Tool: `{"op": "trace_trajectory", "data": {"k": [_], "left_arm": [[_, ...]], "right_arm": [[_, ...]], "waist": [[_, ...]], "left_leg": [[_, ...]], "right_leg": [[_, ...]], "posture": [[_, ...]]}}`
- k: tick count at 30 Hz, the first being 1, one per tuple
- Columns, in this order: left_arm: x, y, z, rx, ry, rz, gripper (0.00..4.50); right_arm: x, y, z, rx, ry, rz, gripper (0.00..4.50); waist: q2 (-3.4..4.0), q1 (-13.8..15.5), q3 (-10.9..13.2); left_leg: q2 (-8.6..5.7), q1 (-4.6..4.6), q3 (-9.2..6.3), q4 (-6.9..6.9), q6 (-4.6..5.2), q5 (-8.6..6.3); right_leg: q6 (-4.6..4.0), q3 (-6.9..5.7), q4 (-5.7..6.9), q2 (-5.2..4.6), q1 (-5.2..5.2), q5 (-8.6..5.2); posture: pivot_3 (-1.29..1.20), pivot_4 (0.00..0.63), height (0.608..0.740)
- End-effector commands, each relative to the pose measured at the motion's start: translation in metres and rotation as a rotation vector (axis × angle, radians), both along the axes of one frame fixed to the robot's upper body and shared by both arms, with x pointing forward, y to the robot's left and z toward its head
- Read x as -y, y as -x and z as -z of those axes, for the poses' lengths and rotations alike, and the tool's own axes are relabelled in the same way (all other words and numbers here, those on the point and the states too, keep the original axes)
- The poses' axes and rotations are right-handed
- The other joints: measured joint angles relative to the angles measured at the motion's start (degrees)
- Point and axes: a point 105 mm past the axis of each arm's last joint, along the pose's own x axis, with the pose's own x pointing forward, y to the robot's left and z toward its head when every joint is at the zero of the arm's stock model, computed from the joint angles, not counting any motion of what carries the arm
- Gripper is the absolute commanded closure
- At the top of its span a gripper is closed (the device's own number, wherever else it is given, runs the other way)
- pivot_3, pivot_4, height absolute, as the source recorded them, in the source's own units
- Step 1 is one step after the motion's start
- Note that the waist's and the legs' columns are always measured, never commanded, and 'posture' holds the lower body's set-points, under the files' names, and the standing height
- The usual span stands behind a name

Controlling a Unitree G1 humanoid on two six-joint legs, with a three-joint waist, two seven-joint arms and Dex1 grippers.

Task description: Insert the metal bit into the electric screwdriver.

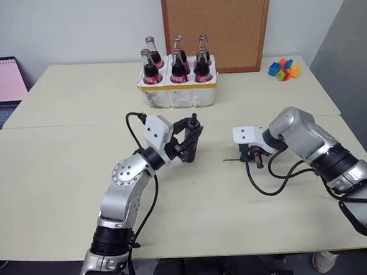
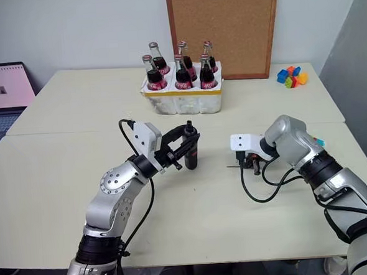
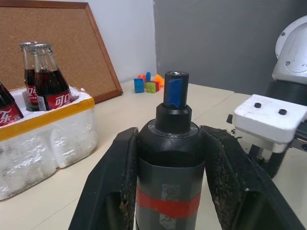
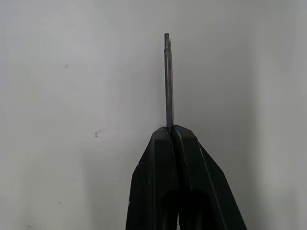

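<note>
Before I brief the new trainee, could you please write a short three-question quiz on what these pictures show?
1. True or false: the right claw is shut on the metal bit.
2. What does the left claw hold? A) a bottle B) the electric screwdriver C) a toy block
3. Fill in: the bottles stand in a white ___ in front of the cork board.

Key:
1. True; the bit sticks out past the closed fingertips.
2. B; a black finger presses each side of its body.
3. Crate.
</note>
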Motion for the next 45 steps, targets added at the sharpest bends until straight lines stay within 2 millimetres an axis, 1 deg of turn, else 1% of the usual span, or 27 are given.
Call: {"op": "trace_trajectory", "data": {"k": [1,4,7,10,12,15,20,26,30,37,40,45], "left_arm": [[0.004,0.006,-0.023,0.031,0.027,0.079,2.86],[0.007,0.013,-0.03,0.025,0.023,0.149,2.86],[0.008,0.016,-0.038,0.019,0.029,0.181,2.86],[0.012,0.022,-0.043,-0.013,0.044,0.24,2.86],[0.014,0.027,-0.041,-0.026,0.003,0.289,2.86],[0.014,0.025,-0.037,-0.037,-0.02,0.297,2.86],[0.017,0.018,-0.033,-0.041,-0.006,0.264,2.86],[0.033,0.031,-0.026,-0.079,0.017,0.352,2.86],[0.037,0.041,-0.025,-0.104,0.016,0.432,2.86],[0.033,0.04,-0.017,-0.123,-0.018,0.458,2.86],[0.032,0.036,-0.011,-0.117,-0.03,0.43,2.86],[0.033,0.032,-0.011,-0.093,-0.004,0.383,2.86]], "right_arm": [[0.002,0.006,-0.039,0.102,-0.2,0.066,4.5],[0.004,0.016,-0.055,0.134,-0.341,0.137,4.5],[-0.001,0.034,-0.079,0.147,-0.585,0.214,4.5],[-0.004,0.05,-0.095,0.159,-0.737,0.252,4.5],[-0.005,0.058,-0.108,0.199,-0.861,0.3,4.5],[-0.007,0.065,-0.118,0.236,-0.963,0.338,4.5],[-0.015,0.075,-0.129,0.247,-1.068,0.337,4.5],[-0.027,0.085,-0.143,0.2,-1.225,0.269,4.5],[-0.029,0.089,-0.153,0.186,-1.301,0.224,4.5],[-0.031,0.093,-0.16,0.151,-1.342,0.177,4.5],[-0.032,0.094,-0.162,0.147,-1.353,0.167,4.5],[-0.036,0.094,-0.165,0.15,-1.371,0.159,4.5]], "waist": [[0.01,0.0,0.0],[0.02,0.1,0.0],[0.02,0.0,0.0],[0.03,0.0,0.0],[0.03,0.1,0.0],[0.05,0.0,0.0],[0.05,0.0,0.1],[0.06,-0.1,0.1],[0.06,-0.1,0.1],[0.06,-0.2,0.1],[0.06,-0.2,0.1],[0.06,-0.2,0.1]], "left_leg": [[0.02,-0.05,0.0,0.0,0.0,0.0],[0.03,-0.26,-0.04,-0.01,0.0,0.0],[0.06,-0.5,-0.1,0.0,-0.02,0.0],[0.06,-0.66,-0.14,0.0,-0.02,0.0],[0.05,-0.72,-0.12,0.0,-0.02,0.0],[0.04,-0.68,-0.1,-0.01,-0.02,0.0],[-0.02,-0.69,-0.07,0.0,-0.01,0.0],[-0.02,-0.73,-0.06,-0.01,0.0,-0.01],[0.0,-0.84,-0.02,-0.01,0.0,0.0],[-0.01,-0.85,-0.01,-0.01,0.01,0.0],[-0.01,-0.86,-0.01,-0.01,0.01,-0.01],[-0.01,-0.86,0.02,-0.01,0.02,-0.01]], "right_leg": [[0.0,0.0,-0.02,0.0,-0.05,-0.01],[0.01,-0.04,-0.06,0.0,-0.16,-0.03],[0.02,-0.03,-0.08,-0.02,-0.38,-0.03],[0.03,-0.05,-0.07,-0.02,-0.52,-0.03],[0.04,-0.1,-0.06,-0.02,-0.56,-0.04],[0.04,-0.07,-0.04,0.0,-0.58,-0.04],[0.05,-0.08,-0.03,0.02,-0.58,-0.04],[0.05,-0.06,-0.06,0.09,-0.61,-0.04],[0.04,-0.02,-0.02,0.09,-0.76,-0.04],[0.04,-0.01,0.01,0.21,-0.79,-0.04],[0.04,-0.01,0.0,0.21,-0.79,-0.04],[0.04,0.03,-0.02,0.21,-0.79,-0.04]], "posture": [[0.0,0.15,0.74],[0.0,0.15,0.74],[0.0,0.15,0.74],[0.0,0.15,0.74],[0.0,0.15,0.74],[0.0,0.15,0.74],[0.0,0.15,0.74],[0.0,0.15,0.74],[0.0,0.15,0.74],[0.0,0.15,0.74],[0.0,0.15,0.74],[0.0,0.15,0.74]]}}
